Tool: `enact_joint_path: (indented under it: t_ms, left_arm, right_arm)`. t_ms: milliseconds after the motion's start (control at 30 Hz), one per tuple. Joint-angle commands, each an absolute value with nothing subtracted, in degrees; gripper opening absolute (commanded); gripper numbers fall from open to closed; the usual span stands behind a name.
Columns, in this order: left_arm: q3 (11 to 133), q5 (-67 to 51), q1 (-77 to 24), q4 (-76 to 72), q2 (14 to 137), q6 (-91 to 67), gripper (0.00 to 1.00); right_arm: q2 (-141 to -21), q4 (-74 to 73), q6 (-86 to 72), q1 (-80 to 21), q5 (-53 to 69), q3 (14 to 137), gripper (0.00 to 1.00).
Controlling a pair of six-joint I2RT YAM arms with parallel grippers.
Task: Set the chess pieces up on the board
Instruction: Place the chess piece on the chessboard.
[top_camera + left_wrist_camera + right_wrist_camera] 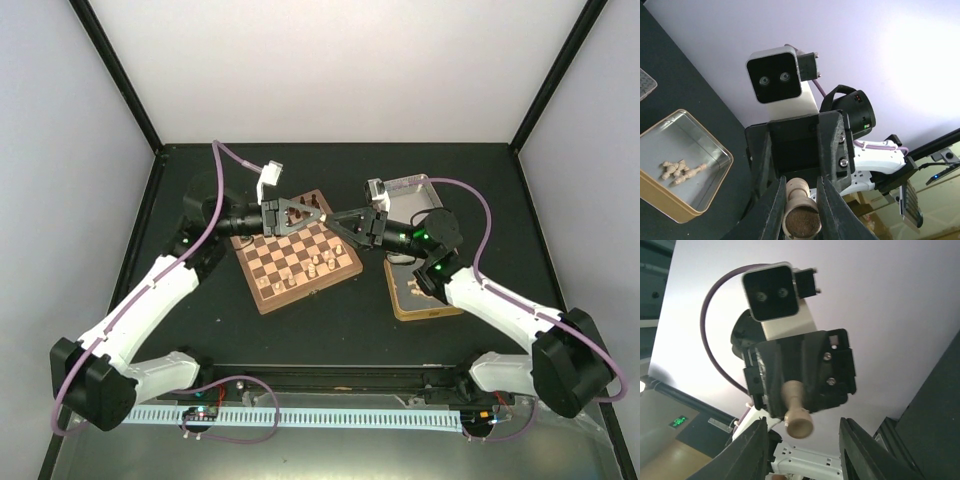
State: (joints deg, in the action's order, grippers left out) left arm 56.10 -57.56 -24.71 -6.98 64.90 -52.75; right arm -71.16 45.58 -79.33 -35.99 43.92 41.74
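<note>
Mostly the meeting point of the two arms hides what matters. From above, both sets of jaws sit tip to tip over the far edge of the board [290, 272], and they cover the squares directly beneath them.

The left jaws are closed on one pale chess piece [799, 212]. In the left wrist view only its round, felt-lined base and a short stretch of stem show between the fingers [774, 210]; the rest points away from the camera.

The right jaws stand wide apart. Their two fingers [752, 452] flank the held piece, which points at them from the left jaws. I cannot tell whether either finger touches it.

Counted:
- One board, lying tilted on the dark desk [330, 330] below both jaws.
- One gold tin [665, 200], behind the right jaws and partly under the right arm.
- One silver lid [408, 187], just beyond the right jaws.
- A small heap of loose pale pieces [677, 169] inside the tin. I count at least five, but they overlap and the exact number is unclear.
- A few standing pale pieces [318, 265] on the board's near-right squares, too tiny to count reliably.
- Some dark shapes under the left jaws, too hidden to identify.
</note>
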Motion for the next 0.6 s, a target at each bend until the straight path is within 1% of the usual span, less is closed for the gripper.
enact_joint_path:
  t_ms: [0, 67, 267, 400, 467, 533, 567]
  left_arm:
    - [54.9, -59.3, -24.3, -11.5, 63.9, -55.9, 0.11]
    - [54.7, -59.4, -24.3, -12.2, 63.7, -56.3, 0.11]
    - [54.2, -59.7, -24.3, -13.6, 63.4, -57.6, 0.11]
    - [53.6, -59.9, -24.3, -14.9, 63.2, -58.5, 0.11]
    - [53.6, -59.9, -24.3, -15.0, 63.1, -58.6, 0.11]
    - [53.4, -59.9, -24.4, -15.0, 62.9, -58.5, 0.15]
    - [53.3, -59.8, -24.3, -14.9, 62.6, -58.3, 0.2]
  right_arm:
    - [-72.2, 53.4, -83.8, -36.6, 44.6, 42.8, 0.38]
    - [-72.7, 54.1, -84.5, -36.6, 44.6, 43.0, 0.36]
    - [-74.4, 56.3, -86.1, -37.6, 44.4, 43.5, 0.23]
    - [-75.3, 57.7, -86.8, -38.1, 44.4, 44.2, 0.18]
    - [-75.4, 57.8, -86.7, -38.1, 44.0, 44.4, 0.11]
    - [-75.3, 57.0, -85.9, -38.1, 43.6, 44.2, 0.06]
    - [-75.1, 56.2, -85.1, -38.1, 43.4, 44.3, 0.05]
